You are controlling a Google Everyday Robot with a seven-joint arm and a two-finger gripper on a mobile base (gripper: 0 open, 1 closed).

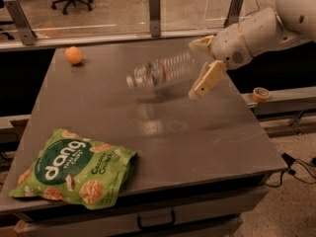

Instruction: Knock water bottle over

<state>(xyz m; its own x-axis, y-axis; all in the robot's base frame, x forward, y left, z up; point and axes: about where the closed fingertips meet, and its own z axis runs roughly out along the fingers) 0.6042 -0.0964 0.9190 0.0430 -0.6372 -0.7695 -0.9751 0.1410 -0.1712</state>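
The water bottle (160,72) is tipped over near the back middle of the grey table (197,147). It lies almost on its side and is blurred by motion, with its cap end pointing left and its base toward the gripper. A dark shadow lies on the table just below it. My gripper (201,63) is just right of the bottle's base, low over the table. It is open and empty, with one beige finger (207,78) pointing down-left and the other (198,44) above it. The white arm reaches in from the upper right.
A green Dang chips bag (74,168) lies at the front left corner. An orange ball (74,55) sits at the back left. A tape roll (260,94) rests on a ledge to the right of the table. A glass barrier with metal posts (154,14) runs behind the table.
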